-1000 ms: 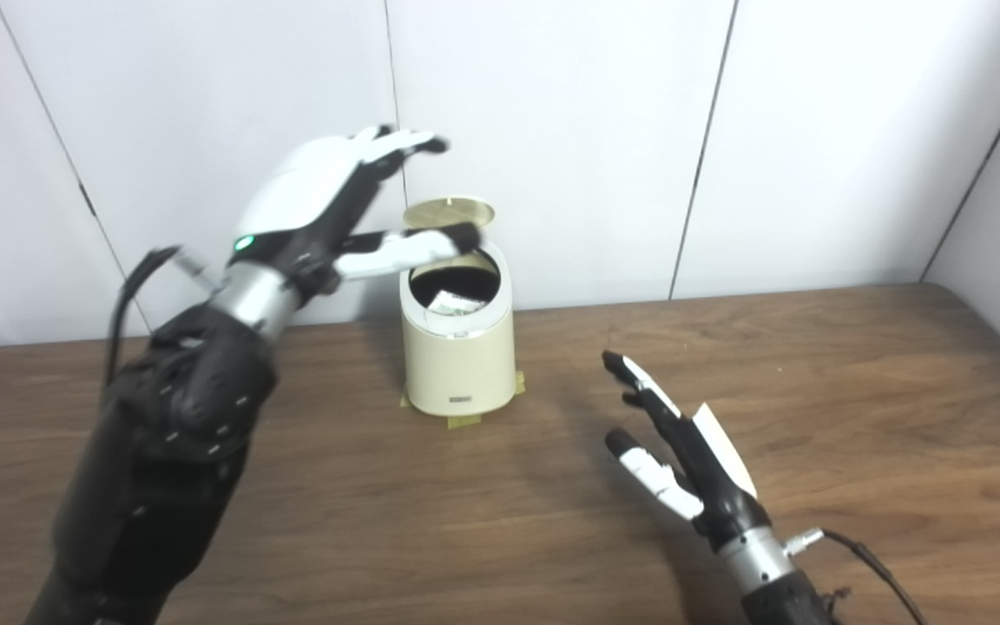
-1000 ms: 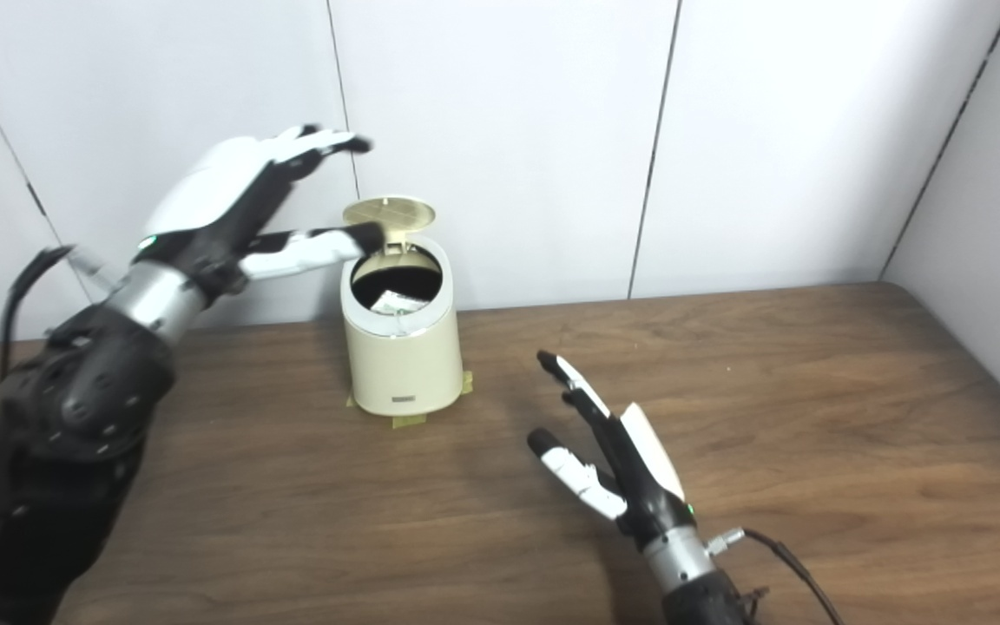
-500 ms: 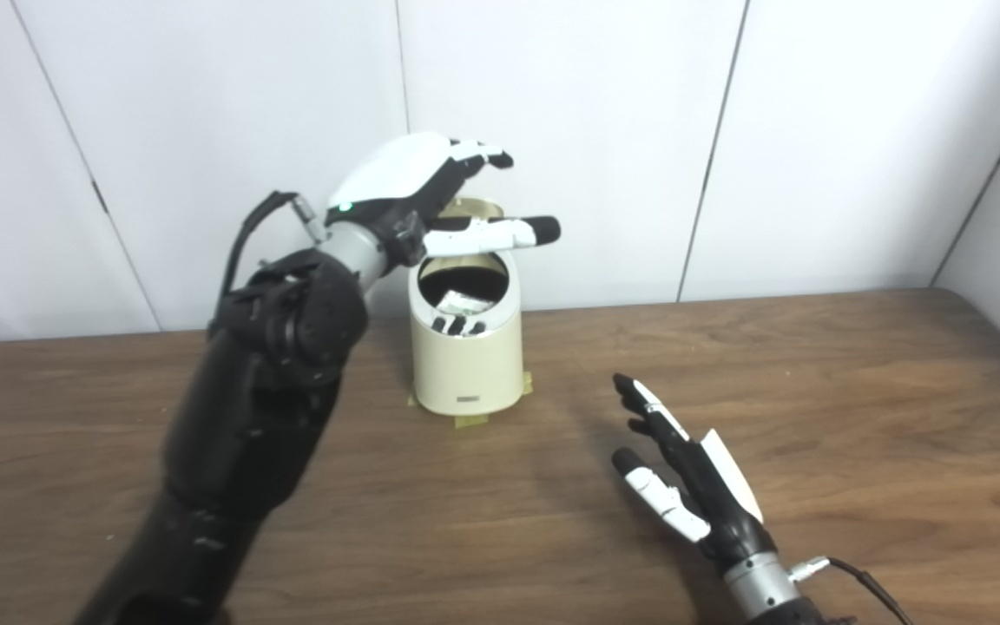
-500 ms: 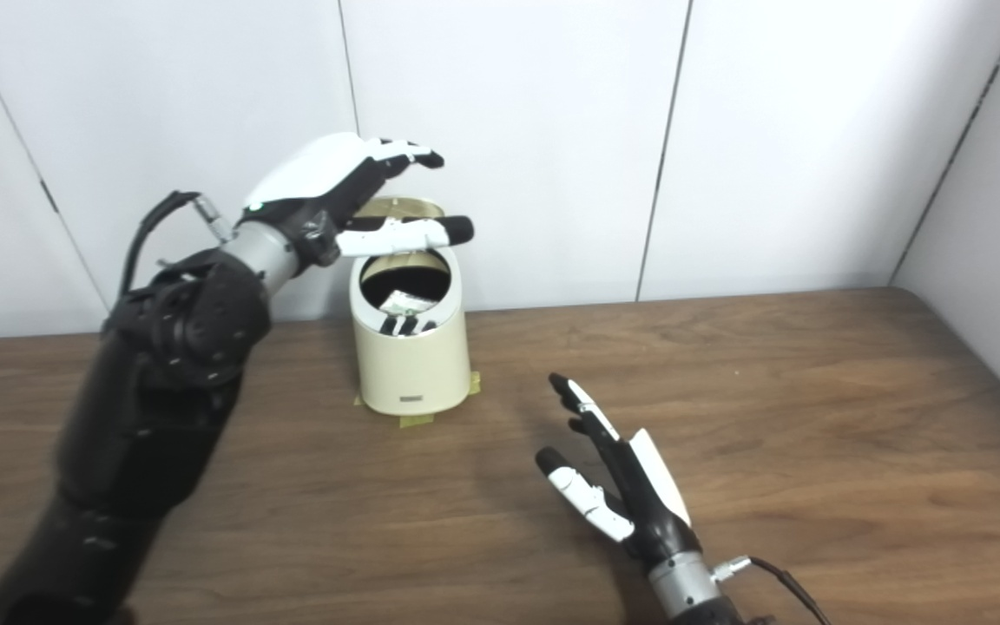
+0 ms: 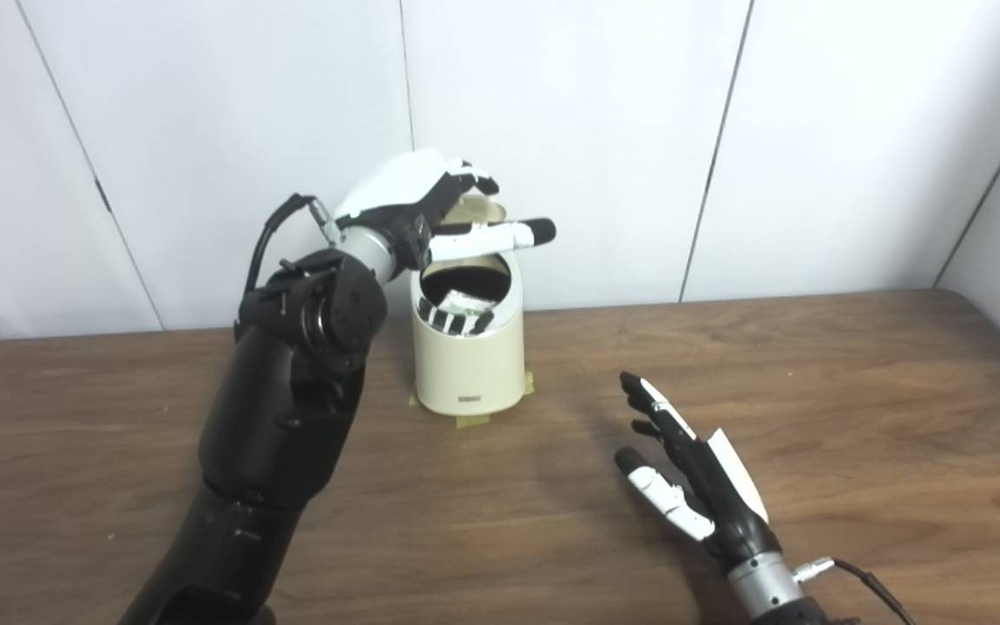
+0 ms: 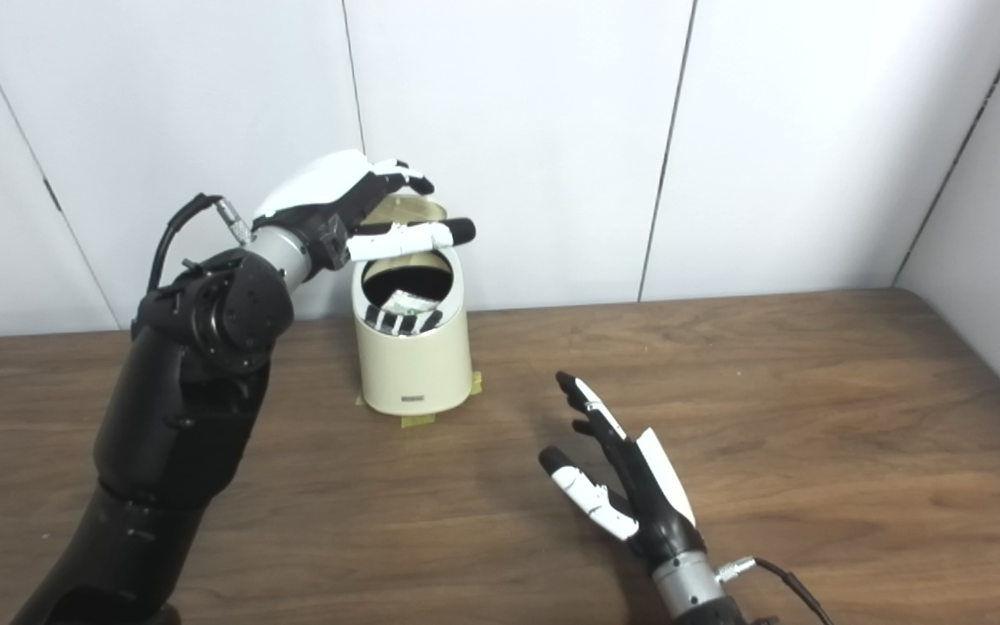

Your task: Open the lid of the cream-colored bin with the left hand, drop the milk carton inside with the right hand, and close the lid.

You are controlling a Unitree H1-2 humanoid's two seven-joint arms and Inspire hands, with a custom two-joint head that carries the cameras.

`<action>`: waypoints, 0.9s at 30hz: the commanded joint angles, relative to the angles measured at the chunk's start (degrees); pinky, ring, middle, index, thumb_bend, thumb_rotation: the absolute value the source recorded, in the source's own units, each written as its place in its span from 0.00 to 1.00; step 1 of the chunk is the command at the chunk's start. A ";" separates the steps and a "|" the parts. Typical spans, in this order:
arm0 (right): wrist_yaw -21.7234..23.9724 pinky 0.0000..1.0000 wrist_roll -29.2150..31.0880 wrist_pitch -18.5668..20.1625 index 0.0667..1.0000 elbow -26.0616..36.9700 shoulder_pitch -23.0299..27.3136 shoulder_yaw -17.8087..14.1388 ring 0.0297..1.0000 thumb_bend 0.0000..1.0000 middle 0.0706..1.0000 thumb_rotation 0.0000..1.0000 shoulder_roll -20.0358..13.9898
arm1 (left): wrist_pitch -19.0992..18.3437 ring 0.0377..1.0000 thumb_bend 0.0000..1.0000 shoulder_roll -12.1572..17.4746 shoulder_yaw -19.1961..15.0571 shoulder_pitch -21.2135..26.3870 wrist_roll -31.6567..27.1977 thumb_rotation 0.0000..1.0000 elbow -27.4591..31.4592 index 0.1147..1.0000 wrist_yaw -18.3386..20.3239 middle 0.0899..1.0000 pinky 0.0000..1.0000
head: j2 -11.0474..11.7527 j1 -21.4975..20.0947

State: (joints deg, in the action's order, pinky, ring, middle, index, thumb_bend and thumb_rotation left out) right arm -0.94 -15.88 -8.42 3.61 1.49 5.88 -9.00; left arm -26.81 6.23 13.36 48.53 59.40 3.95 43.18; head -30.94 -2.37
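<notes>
Bin (image 5: 468,356) in cream stands toward the back of the brown wooden surface (image 5: 856,391), close to the white panelled wall (image 5: 569,130), with strips of tape (image 5: 470,420) showing at its base. Its lid (image 5: 478,211) is raised behind the mouth, tilted back, and the round opening is dark inside. Down in that opening lies the milk carton (image 5: 463,301), a pale shape resting against the near inner wall; only its top part shows.

Above the bin hovers the left hand (image 5: 417,204), its white back turned upward. Its fingers (image 5: 474,180) curl over the top edge of the raised lid, and whether they touch it I cannot tell. The thumb (image 5: 500,234) stretches out straight across the mouth of the bin, just above the rim. This hand holds nothing, with thumb and fingers spread apart. The carton sits directly below the thumb, inside the bin, apart from the hand.

Right hand (image 6: 621,482) lies low over the surface, well apart from the bin, to its right and nearer the camera. It is empty and spread wide, fingers extended and pointing toward the back left, thumb out to the side. A cable (image 6: 778,577) trails from its wrist.
</notes>
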 commanded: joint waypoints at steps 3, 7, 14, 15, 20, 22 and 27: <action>0.10 0.82 0.98 -1.91 0.93 -0.97 0.66 -0.36 0.91 0.41 0.92 0.81 -0.02 | -0.08 1.00 0.95 -0.16 -0.44 2.05 1.03 0.99 0.46 0.85 -1.56 0.96 1.00 | 0.06 -0.07; 0.35 0.83 1.34 -1.77 0.93 -0.97 0.61 -0.21 0.91 0.42 0.92 0.80 -0.10 | -0.07 1.00 0.96 -0.18 -0.36 1.83 0.79 1.00 0.67 0.87 -1.85 0.97 1.00 | 0.16 0.00; 0.99 0.83 1.59 -1.98 0.93 -1.08 0.38 0.20 0.91 0.42 0.93 0.78 -0.13 | -0.04 1.00 0.93 0.04 0.50 1.58 1.00 1.00 0.13 0.93 -3.63 1.00 1.00 | 0.30 -0.17; 1.06 0.83 1.57 -2.04 0.93 -1.07 0.36 0.24 0.91 0.43 0.94 0.79 -0.12 | -0.05 1.00 0.93 0.04 0.53 1.56 1.04 1.00 0.08 0.93 -3.64 1.00 1.00 | 0.30 -0.18; 1.00 0.83 0.94 -1.56 0.92 -0.79 0.24 0.33 0.91 0.44 0.94 0.77 0.01 | 0.01 1.00 0.92 0.27 0.63 1.33 -0.88 1.00 -0.50 0.92 -4.98 0.94 1.00 | 0.29 -0.34; 1.02 0.83 0.90 -1.44 0.92 -0.76 0.26 0.32 0.91 0.44 0.94 0.77 0.01 | 0.02 1.00 0.92 0.48 0.85 1.32 -1.37 1.00 -0.57 0.91 -5.41 0.93 1.00 | 0.28 -0.33; 0.82 0.83 0.51 -1.77 0.91 -1.26 0.44 0.30 0.91 0.45 0.93 0.75 -0.16 | 0.61 0.99 0.89 1.03 1.59 1.03 -3.06 0.99 -0.52 0.86 -7.04 0.86 1.00 | 0.42 -0.44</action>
State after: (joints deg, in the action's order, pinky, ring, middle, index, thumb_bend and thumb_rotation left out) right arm 0.17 -14.79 -8.46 3.37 1.57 6.12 -9.14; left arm -26.76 6.56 14.99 47.14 56.58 2.96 38.41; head -30.59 -2.64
